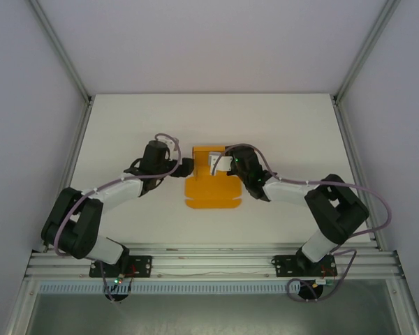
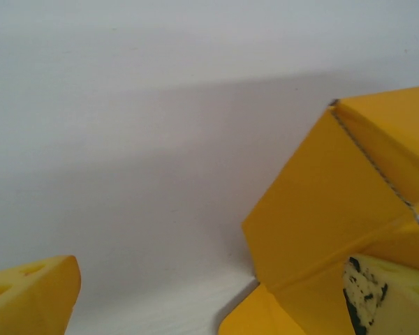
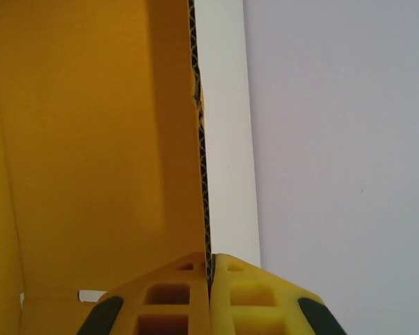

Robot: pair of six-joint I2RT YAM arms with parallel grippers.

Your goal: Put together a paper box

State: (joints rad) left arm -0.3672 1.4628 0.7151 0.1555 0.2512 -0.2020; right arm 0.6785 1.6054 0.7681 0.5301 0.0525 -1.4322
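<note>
Half-folded paper box (image 1: 211,187) in the middle of the white surface (image 1: 126,132).
Its far end stands up in walls and its near flap lies flat. The right hand (image 3: 211,276) is clamped on one upright wall. The left hand (image 1: 187,166), fingers apart, sits at the box's left side.

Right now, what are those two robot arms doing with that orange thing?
They are folding an orange paper box in the middle of the white table. The right hand is pinched shut on the edge of a card wall that stands up. The left hand is open beside the box's left side, holding nothing. The far end is folded up, but the near flap lies flat, so the box isn't finished.
</note>
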